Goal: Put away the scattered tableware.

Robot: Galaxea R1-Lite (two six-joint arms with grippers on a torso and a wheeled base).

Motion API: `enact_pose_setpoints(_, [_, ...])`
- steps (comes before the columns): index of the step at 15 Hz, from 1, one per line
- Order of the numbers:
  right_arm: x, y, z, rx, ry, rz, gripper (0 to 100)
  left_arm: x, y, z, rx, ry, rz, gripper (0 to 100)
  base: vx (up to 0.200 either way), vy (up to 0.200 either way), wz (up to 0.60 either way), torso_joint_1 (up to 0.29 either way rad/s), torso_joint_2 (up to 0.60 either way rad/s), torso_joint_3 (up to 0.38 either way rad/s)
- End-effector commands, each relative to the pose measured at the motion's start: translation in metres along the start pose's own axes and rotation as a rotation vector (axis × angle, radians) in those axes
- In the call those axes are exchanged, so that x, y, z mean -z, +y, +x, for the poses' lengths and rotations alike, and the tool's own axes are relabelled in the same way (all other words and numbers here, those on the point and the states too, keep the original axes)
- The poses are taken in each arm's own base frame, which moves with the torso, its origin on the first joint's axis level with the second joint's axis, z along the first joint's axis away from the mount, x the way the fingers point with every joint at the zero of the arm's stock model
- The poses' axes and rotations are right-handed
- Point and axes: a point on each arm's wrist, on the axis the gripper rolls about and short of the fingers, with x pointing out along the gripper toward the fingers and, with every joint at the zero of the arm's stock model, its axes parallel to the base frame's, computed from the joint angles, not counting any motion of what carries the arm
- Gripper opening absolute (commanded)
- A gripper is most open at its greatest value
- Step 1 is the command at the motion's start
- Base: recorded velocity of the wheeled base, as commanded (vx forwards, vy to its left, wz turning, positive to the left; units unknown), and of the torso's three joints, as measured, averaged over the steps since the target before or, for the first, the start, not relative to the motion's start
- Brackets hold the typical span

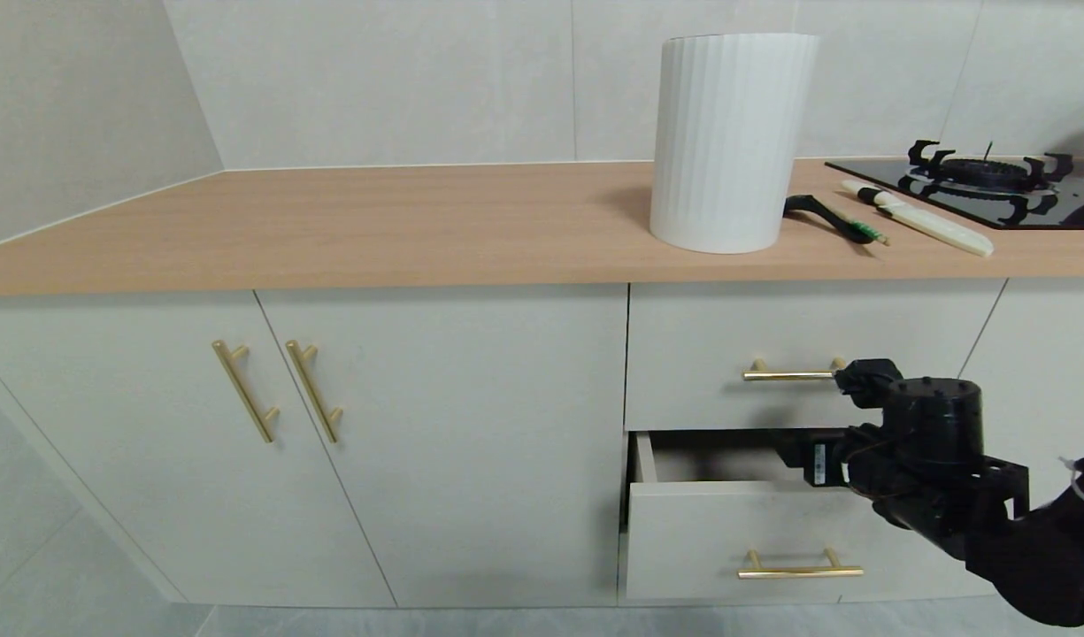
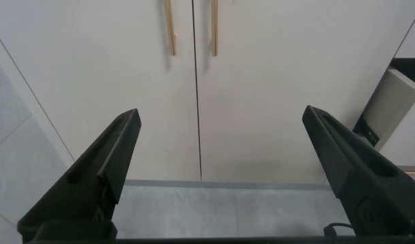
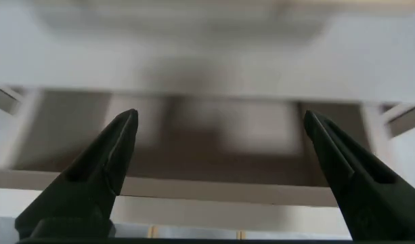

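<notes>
Head view: lower drawer (image 1: 727, 531) stands partly pulled out, with the right pincer (image 3: 217, 118) spread wide at its mouth, holding nothing. Left pincer (image 2: 221, 115) is also wide and empty, low before the cabinet doors (image 2: 261, 102). Tableware, a cream knife (image 1: 918, 221) and a black brush (image 1: 838, 218), lies on the table (image 1: 373, 221) between the ribbed container (image 1: 727, 141) and the hob (image 1: 984, 172). Drawer looks ready, so the next move is probably up to the knife. Upper drawer handle (image 1: 791, 373) sits just beside the arm, so clear it first. There is open room to the left.

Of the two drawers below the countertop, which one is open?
The lower drawer: it is pulled out, with a dark gap showing above its front panel. The upper drawer sits fully shut, with no such gap.
</notes>
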Motion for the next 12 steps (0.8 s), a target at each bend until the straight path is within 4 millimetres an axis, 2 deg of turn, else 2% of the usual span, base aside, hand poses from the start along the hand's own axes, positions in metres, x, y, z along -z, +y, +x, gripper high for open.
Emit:
enact_pose_setpoints(1, [0.019, 0.002, 0.013, 0.007, 0.07, -0.019, 100, 0.0, 0.0, 0.0, 0.0, 0.0, 0.0, 100, 0.0, 0.0, 0.0, 0.0, 0.0, 0.0])
enact_pose_setpoints(6, [0.027, 0.0, 0.007, 0.011, 0.142, -0.045, 100, 0.0, 0.0, 0.0, 0.0, 0.0, 0.0, 100, 0.0, 0.0, 0.0, 0.0, 0.0, 0.0])
enact_pose_setpoints(12, [0.01, -0.004, -0.022, 0.001, 0.242, -0.076, 100, 0.0, 0.0, 0.0, 0.0, 0.0, 0.0, 100, 0.0, 0.0, 0.0, 0.0, 0.0, 0.0])
